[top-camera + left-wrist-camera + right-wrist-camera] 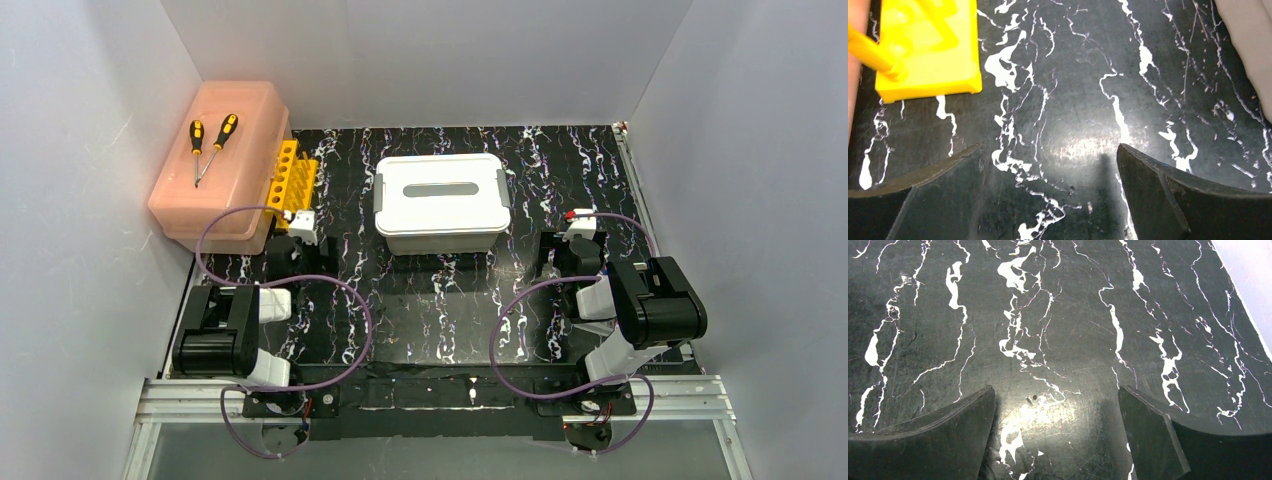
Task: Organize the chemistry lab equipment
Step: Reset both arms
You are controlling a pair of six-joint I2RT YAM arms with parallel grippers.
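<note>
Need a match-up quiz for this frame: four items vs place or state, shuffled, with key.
Items:
1. screwdrivers
2. yellow rack
3. white lidded bin
4. right gripper

Place or state:
A. middle of the table
B. open, over bare table
C. lying on the pink box
D. on the table, right beside the pink box

Pairs: 1-C, 2-D, 3-A, 4-B

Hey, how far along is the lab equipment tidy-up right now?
Done: hard to judge. The yellow rack stands beside the pink box, and the white lidded box is closed, its contents hidden. In hand: nothing. The left gripper and right gripper are open over bare table. Left: no other lab pieces show, so they are either stowed out of sight or not out yet.
</note>
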